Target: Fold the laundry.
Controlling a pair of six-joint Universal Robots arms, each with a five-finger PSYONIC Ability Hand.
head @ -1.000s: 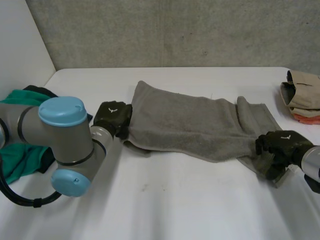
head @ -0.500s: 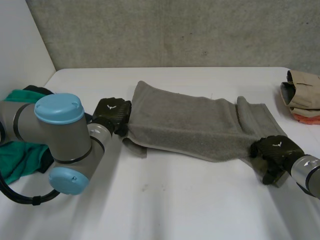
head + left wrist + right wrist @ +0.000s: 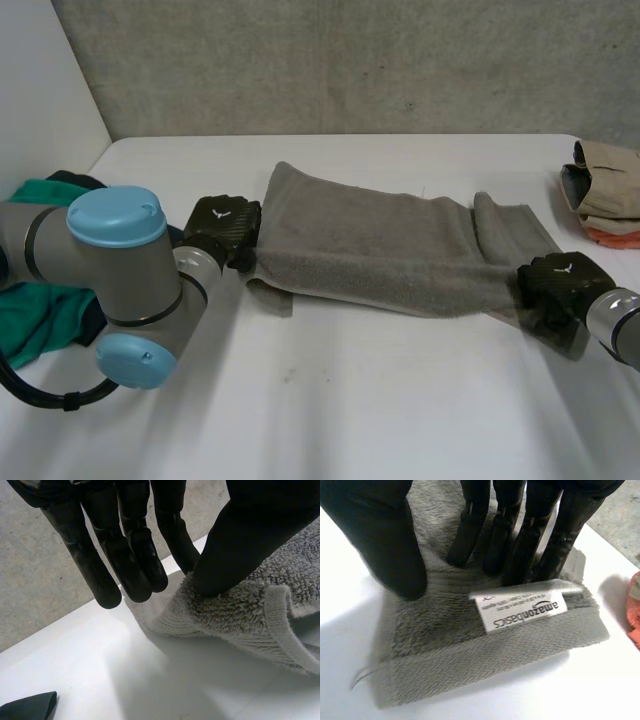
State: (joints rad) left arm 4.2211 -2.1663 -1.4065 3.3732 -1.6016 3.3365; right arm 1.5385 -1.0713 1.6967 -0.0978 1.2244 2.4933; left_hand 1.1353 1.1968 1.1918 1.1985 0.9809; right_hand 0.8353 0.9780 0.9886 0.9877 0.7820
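A grey terry towel lies stretched across the middle of the white desk. It runs from the left half toward the right edge, and its right end sits a little nearer the front edge than its left end does.

The left hand is at the towel's left end. In the left wrist view its thumb bears down on the thick folded hem of the towel and nips it against the nearest finger. The other fingers stick out straight and clear of the cloth. This hand is gripping the towel's left edge, and the hem there curls up off the desk.

The right hand rests on the towel's right end, close to the desk's right edge. In the right wrist view its straight fingers and its thumb stand spread apart with their tips pressed on the pile of the towel. It is an open hand pushing down, not a grasp. A white label printed "amazonbasics" lies just beyond the fingertips, by the woven border.

A green cloth is heaped at the desk's left edge, partly behind the left arm. A pile of folded beige cloth sits at the far right corner on top of an orange piece.
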